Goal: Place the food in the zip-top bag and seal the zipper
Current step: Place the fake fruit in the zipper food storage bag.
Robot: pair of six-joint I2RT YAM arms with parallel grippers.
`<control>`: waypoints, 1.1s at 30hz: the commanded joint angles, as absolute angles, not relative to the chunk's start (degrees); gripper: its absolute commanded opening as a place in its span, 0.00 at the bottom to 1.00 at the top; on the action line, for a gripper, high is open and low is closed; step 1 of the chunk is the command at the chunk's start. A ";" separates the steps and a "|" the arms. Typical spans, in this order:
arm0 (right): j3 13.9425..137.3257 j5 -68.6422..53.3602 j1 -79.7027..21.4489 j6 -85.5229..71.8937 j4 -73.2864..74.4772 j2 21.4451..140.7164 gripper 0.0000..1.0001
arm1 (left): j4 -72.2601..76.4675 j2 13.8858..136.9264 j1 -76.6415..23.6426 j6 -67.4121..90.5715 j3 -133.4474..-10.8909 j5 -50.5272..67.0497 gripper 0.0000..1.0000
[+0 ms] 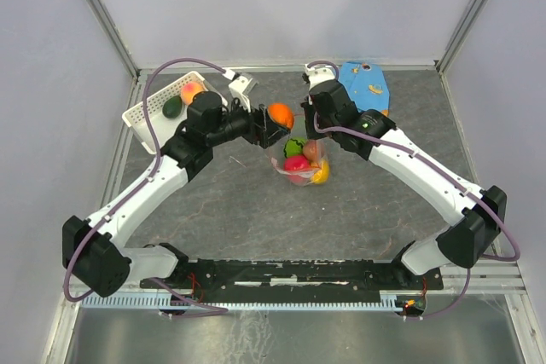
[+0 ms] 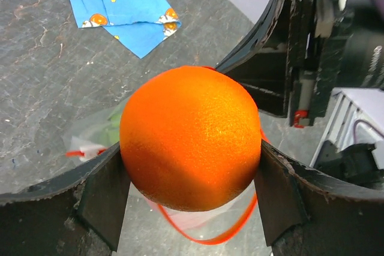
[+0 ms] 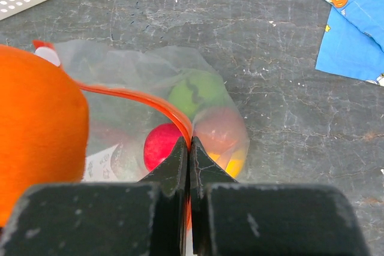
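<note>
Left gripper [image 1: 272, 126] clamps the orange fruit [image 2: 191, 138] just above the zip-top bag [image 1: 300, 170] on the surface [image 1: 239, 210]. Right gripper [image 3: 189, 148] is pinched tight on the zipper [image 3: 138, 95] (bag mouth held up). Red fruit [image 3: 159, 145] and striped green fruit [image 3: 195, 91] are inside the bag; dark green fruit [image 1: 172, 106] is in the white basket [image 1: 147, 117].

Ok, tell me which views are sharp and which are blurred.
Top external: even light, sharp, no glare. Left wrist: orange crisp, its pitted skin showing. Right wrist: same orange a blurred mass at left; zipper and bag sharp.
</note>
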State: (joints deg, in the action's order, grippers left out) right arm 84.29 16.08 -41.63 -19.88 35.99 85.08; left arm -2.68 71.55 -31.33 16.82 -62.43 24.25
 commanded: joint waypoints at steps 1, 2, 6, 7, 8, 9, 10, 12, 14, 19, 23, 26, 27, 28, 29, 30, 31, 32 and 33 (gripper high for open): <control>86.97 14.94 -41.94 -21.64 34.98 82.69 0.01 | 1.34 71.96 -32.56 7.14 -61.34 27.08 0.46; 86.86 14.90 -41.99 -21.82 34.95 82.70 0.02 | 0.86 72.10 -32.91 6.05 -61.20 27.13 0.47; 86.50 14.77 -41.92 -22.20 34.79 82.68 0.02 | -2.59 72.66 -35.05 1.70 -60.75 26.79 0.48; 86.37 14.77 -41.96 -22.27 34.80 82.69 0.02 | -3.04 72.53 -35.46 1.19 -60.33 26.25 0.49; 86.30 14.70 -41.95 -22.34 34.80 82.69 0.02 | -3.47 72.56 -36.14 0.34 -60.03 25.24 0.49; 86.21 14.68 -41.95 -22.40 34.74 82.66 0.01 | -4.06 72.71 -36.63 -0.16 -59.88 23.94 0.50; 86.05 14.68 -41.95 -22.37 34.64 82.57 0.02 | -4.90 73.02 -37.07 -0.66 -59.99 22.79 0.50; 85.83 14.68 -41.93 -22.43 34.42 82.58 0.02 | -6.37 73.86 -37.97 -1.22 -60.44 18.64 0.53; 85.77 14.60 -41.94 -22.46 34.37 82.72 0.02 | -7.20 74.60 -38.37 -1.04 -60.93 14.12 0.59; 85.77 14.20 -41.96 -22.49 34.11 83.02 0.02 | -7.91 75.43 -38.32 1.63 -62.27 5.69 0.71; 85.75 13.89 -41.94 -22.49 33.80 83.50 0.02 | -8.12 76.43 -38.41 4.51 -63.55 2.70 0.77; 85.77 13.97 -41.99 -22.65 33.71 83.58 0.02 | -8.33 76.76 -38.62 6.07 -64.11 3.18 0.80; 85.86 14.16 -41.93 -22.63 33.67 83.74 0.01 | -8.30 76.67 -38.71 6.78 -64.23 3.46 0.81; 85.87 14.37 -41.97 -22.72 33.66 83.74 0.02 | -8.39 76.48 -38.81 7.29 -64.31 3.81 0.82; 85.85 14.53 -41.95 -22.75 33.66 83.82 0.01 | -8.56 76.18 -38.93 7.82 -64.40 4.23 0.85; 85.82 14.70 -42.00 -22.70 33.66 83.78 0.02 | -8.68 75.88 -38.93 8.35 -64.50 4.67 0.88; 85.82 14.97 -41.93 -22.80 33.66 83.84 0.02 | -8.92 75.58 -38.91 8.94 -64.51 4.89 0.89; 85.84 15.21 -42.00 -22.77 33.66 83.92 0.02 | -9.15 75.21 -38.91 9.49 -64.47 5.00 0.90; 85.79 15.49 -41.97 -22.82 33.66 83.99 0.02 | -9.34 75.03 -38.93 10.10 -64.43 4.90 0.91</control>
State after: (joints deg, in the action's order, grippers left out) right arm 84.31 14.11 -41.65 -21.98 36.49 85.01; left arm -10.26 76.62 -38.52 5.37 -62.00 4.82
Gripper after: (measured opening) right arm 0.021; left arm 0.895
